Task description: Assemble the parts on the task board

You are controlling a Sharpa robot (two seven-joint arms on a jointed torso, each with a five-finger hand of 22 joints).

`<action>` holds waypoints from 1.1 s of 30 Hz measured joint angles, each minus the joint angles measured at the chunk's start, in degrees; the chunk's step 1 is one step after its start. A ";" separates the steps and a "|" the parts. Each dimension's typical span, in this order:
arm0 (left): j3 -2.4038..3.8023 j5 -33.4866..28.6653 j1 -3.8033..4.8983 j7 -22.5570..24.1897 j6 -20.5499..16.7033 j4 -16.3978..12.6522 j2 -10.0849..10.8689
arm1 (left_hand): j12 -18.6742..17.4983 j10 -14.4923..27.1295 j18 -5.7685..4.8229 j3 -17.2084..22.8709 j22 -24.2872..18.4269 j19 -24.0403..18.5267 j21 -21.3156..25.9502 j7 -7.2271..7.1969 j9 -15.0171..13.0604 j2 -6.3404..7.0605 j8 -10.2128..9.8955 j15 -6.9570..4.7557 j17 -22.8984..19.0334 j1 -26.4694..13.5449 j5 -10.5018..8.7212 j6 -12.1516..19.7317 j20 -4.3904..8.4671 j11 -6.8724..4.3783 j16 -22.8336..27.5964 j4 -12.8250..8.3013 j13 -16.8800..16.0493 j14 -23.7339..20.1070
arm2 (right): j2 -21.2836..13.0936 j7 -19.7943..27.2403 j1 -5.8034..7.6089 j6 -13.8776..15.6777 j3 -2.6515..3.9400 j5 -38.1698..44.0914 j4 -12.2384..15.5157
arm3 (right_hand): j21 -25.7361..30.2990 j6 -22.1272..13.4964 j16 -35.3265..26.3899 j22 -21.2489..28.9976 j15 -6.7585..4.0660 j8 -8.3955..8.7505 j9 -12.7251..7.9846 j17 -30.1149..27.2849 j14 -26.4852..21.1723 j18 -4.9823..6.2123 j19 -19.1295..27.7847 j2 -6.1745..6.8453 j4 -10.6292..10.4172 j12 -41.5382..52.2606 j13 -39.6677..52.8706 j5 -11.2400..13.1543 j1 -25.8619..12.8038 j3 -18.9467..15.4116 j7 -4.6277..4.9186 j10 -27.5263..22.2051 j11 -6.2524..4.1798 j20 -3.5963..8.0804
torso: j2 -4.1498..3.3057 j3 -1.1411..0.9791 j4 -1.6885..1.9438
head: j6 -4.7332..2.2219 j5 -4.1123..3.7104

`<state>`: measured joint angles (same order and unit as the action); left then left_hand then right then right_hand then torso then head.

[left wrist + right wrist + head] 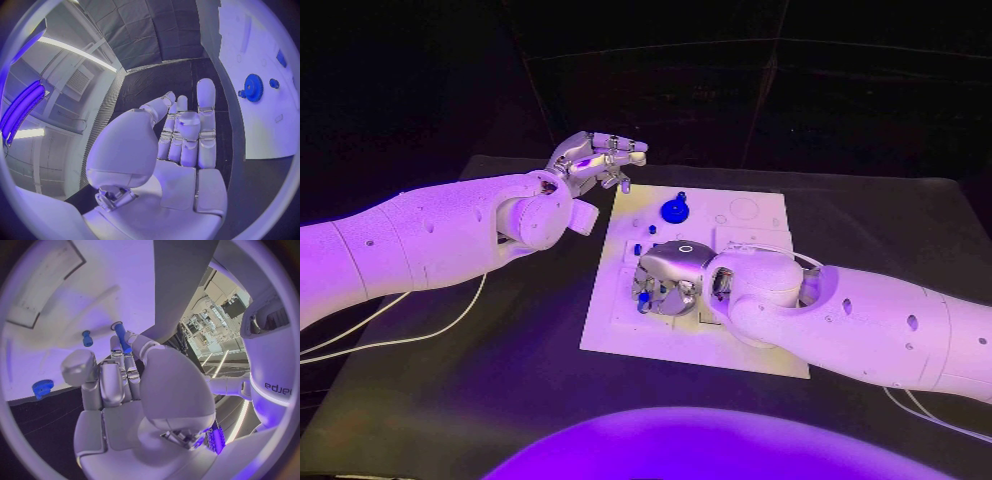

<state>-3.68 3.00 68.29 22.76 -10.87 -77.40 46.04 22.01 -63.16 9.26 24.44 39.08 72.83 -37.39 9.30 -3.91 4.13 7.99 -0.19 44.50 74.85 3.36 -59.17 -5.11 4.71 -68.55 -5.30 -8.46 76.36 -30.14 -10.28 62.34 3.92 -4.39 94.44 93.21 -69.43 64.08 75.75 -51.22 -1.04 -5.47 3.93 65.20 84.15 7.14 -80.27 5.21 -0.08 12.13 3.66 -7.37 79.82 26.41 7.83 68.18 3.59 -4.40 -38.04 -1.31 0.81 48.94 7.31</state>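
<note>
Lying on the white task board (733, 345), a blue gear (675, 211) sits near its far edge, with a small blue peg (87, 338) standing further in. Over the board's middle, the right hand (669, 280) pinches 1 slim blue pin (122, 337) between thumb and fingers, close above the surface. Beyond the board's far left corner, the left hand (594, 160) hovers over the black table (473, 400), fingers close together and partly curled, holding nothing, well apart from the gear.
</note>
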 measured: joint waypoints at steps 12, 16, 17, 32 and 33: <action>0.00 0.00 0.00 -0.05 0.09 0.06 -0.02 | 0.00 0.00 0.00 0.00 0.00 0.00 0.00 0.00 0.00 0.00 0.00 0.00 0.00 0.00 0.00 0.00 0.00 0.00 0.00 0.00 0.00 0.00 | -0.36 -1.26 -0.35 0.24 -0.28 1.65 0.33 | 0.00 -0.10 0.00 -0.11 0.00 0.22 -0.06 0.09 0.00 0.00 0.00 0.00 0.00 0.00 0.05 0.01 0.00 0.00 0.10 0.00 0.00 0.00 | 0.00 -0.02 -0.01 | 0.02 0.04; 0.00 0.00 0.00 -0.07 0.12 0.09 -0.05 | 0.37 0.37 0.00 -0.16 -0.05 -0.19 0.00 0.22 0.00 0.00 0.00 0.20 -0.21 0.00 0.00 0.22 -0.19 0.10 0.00 -0.16 -0.08 -0.20 | -0.47 -1.61 -0.40 0.43 -0.26 2.18 0.64 | 0.00 -0.11 0.00 -0.11 0.00 0.23 0.01 0.09 0.00 0.00 0.00 0.00 0.00 0.00 0.08 0.01 0.00 0.00 0.10 0.00 0.00 0.00 | 0.00 -0.02 -0.01 | 0.00 0.05; 0.00 0.00 0.00 -0.07 0.13 0.10 -0.06 | 0.39 0.53 0.00 -0.16 -0.07 -0.19 0.00 0.22 0.00 0.00 0.00 0.20 -0.25 0.00 0.00 0.22 -0.19 0.10 0.00 -0.16 -0.12 -0.20 | -0.47 -1.67 -0.42 0.46 -0.26 2.28 0.69 | 0.00 -0.11 0.00 -0.11 0.00 0.26 0.01 0.10 0.00 0.00 0.00 0.00 0.00 0.00 0.08 0.01 0.00 0.00 0.10 0.00 0.00 0.00 | 0.00 -0.02 -0.01 | -0.01 0.05; 0.00 0.00 0.00 -0.13 0.23 0.17 -0.12 | 0.39 0.53 -0.01 -0.16 -0.07 -0.19 0.00 0.21 0.00 0.00 0.00 0.20 -0.25 0.00 0.00 0.22 -0.19 0.10 0.00 -0.16 -0.11 -0.20 | -0.20 -2.00 -0.47 0.57 -0.26 3.00 0.59 | 0.00 -7.07 0.00 0.39 0.22 1.88 -0.36 0.00 -0.22 -0.01 0.72 4.12 -1.35 -2.46 0.00 -2.52 -4.77 -2.96 0.60 -3.20 0.91 -0.72 | -0.01 0.02 -0.01 | 0.07 0.12; 0.00 0.00 0.00 -0.14 0.24 0.17 -0.12 | 0.39 0.53 0.00 -0.16 -0.07 -0.19 0.00 0.21 0.00 0.00 0.00 0.20 -0.25 0.00 0.00 0.22 -0.19 0.10 0.00 -0.16 -0.11 -0.20 | -0.18 -1.95 -0.47 0.58 -0.26 2.98 0.59 | 0.00 -7.60 0.00 0.38 0.22 1.88 -0.36 0.01 -0.21 0.00 0.72 4.20 -1.45 -2.46 0.04 -2.52 -4.85 -3.18 0.61 -3.20 0.91 -0.72 | -0.01 0.02 -0.01 | 0.08 0.12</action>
<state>-3.68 2.99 68.29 22.62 -10.63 -77.23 45.92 22.40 -62.63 9.26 24.28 39.01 72.64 -37.39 9.51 -3.91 4.13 7.99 0.01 44.24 74.85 3.36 -58.96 -5.30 4.81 -68.55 -5.46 -8.57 76.16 -30.32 -12.23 61.87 4.50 -4.64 97.42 93.80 -69.43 56.48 75.75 -50.84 -0.83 -3.59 3.57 65.21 83.93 7.13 -79.55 9.41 -1.53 9.67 3.69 -9.89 74.97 23.22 8.43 64.98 4.50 -5.11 -38.05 -1.29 0.80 49.02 7.43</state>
